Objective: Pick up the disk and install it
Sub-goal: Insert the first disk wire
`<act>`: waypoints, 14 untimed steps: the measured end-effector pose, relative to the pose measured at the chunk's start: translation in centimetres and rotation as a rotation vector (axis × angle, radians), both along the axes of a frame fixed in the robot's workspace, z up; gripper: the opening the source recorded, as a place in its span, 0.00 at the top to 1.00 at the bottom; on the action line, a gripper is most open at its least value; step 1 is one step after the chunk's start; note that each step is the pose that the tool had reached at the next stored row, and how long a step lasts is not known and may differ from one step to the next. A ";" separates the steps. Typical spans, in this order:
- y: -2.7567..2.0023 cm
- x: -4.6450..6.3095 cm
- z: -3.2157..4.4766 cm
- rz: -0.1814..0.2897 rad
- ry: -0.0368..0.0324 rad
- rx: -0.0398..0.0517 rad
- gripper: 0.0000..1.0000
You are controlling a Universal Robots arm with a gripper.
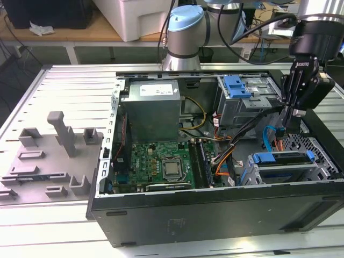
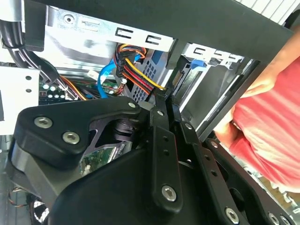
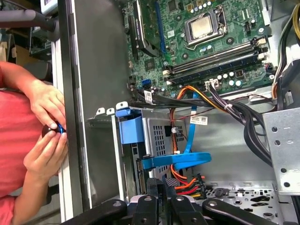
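Exterior view gave the layout: an open computer case (image 1: 215,215) lay on its side on a slatted metal worktop (image 1: 70,80). The gripper (image 1: 285,122) hung inside it at the exterior view's right, above the drive cage. The disk (image 1: 285,164) sat in that cage in its blue carrier, below the gripper and not touching it. The gripper's fingers were drawn together to a narrow tip, most likely with something small held between them. A grey power supply (image 1: 153,105) and the green motherboard (image 1: 161,164) lay toward the exterior view's left. A grey moulded fixture (image 1: 54,156) rested on the worktop beside the case.

The first wrist view added a person's hands (image 3: 47,107) just outside the case wall, closed around a small dark object. It also showed a flat blue cable (image 3: 180,161) running near the carrier. The second wrist view caught a red sleeve (image 2: 272,126) beyond the case rim and coloured power wires (image 2: 136,70) just ahead of the fingertips. Behind the worktop stood a wooden bench (image 1: 59,31).
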State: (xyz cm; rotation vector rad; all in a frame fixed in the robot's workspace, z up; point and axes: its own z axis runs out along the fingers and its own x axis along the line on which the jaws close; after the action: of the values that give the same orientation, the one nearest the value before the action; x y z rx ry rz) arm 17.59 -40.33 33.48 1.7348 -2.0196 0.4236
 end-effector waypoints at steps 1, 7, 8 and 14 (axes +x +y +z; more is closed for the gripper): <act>0.00 -0.1 0.00 0.001 -0.0034 0.0001 0.83; 0.00 -0.8 0.06 0.002 -0.0286 0.0211 0.83; 0.00 -0.8 0.10 0.002 -0.0326 0.0311 0.83; -0.01 -1.0 0.93 0.006 -0.0465 0.0623 0.83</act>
State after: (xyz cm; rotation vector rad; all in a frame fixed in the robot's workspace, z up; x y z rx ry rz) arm 16.56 -40.34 34.42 1.7835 -2.0816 0.4105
